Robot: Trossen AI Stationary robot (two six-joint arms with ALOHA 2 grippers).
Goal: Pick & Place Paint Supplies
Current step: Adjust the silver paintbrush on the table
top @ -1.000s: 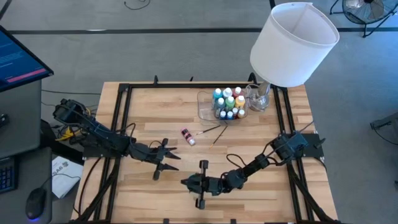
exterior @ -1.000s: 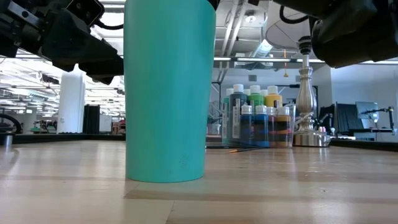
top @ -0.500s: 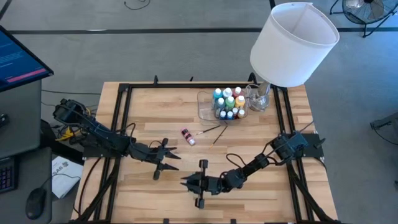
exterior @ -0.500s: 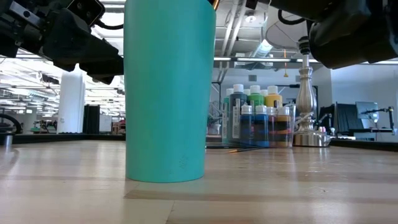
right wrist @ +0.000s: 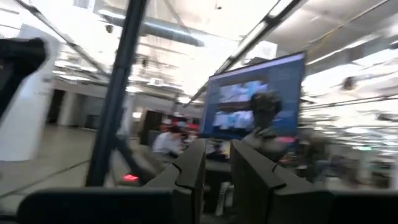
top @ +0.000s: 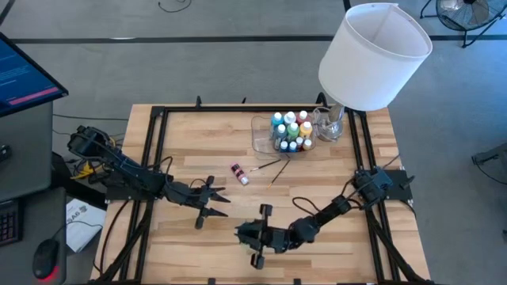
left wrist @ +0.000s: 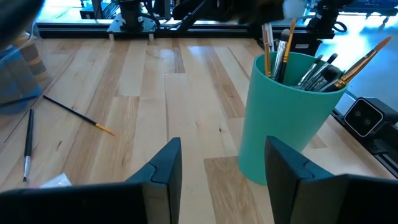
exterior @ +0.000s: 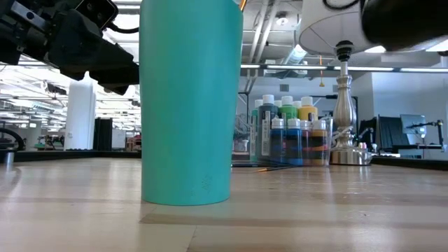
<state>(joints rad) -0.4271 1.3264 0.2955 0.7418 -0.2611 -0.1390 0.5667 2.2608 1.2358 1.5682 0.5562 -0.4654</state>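
A teal cup [left wrist: 286, 118] holding several brushes [left wrist: 311, 68] stands near the table's front edge. It fills the low view [exterior: 191, 105], and in the high view my right hand hides it. My right gripper [top: 242, 232] hovers above the cup. Its fingers [right wrist: 217, 180] tip upward, a narrow gap apart, with nothing between them. My left gripper [top: 214, 198] waits open left of the cup, pointing at it [left wrist: 224, 180]. White-capped paint bottles [top: 291, 131] stand in the clear tray at the back. A pink bottle [top: 238, 173] and two brushes [top: 269, 165] lie on the wood.
A lamp with a big white shade [top: 372, 55] stands at the back right, its metal stem [exterior: 341, 105] beside the tray. Black rails [top: 150, 158] run along the table's left and right sides. Bare wood lies between the cup and the tray.
My right gripper has risen above the teal cup. Its dark bulk has moved up and mostly out of the low view's top right. In the high view it has barely shifted. The cup and the left arm have kept still.
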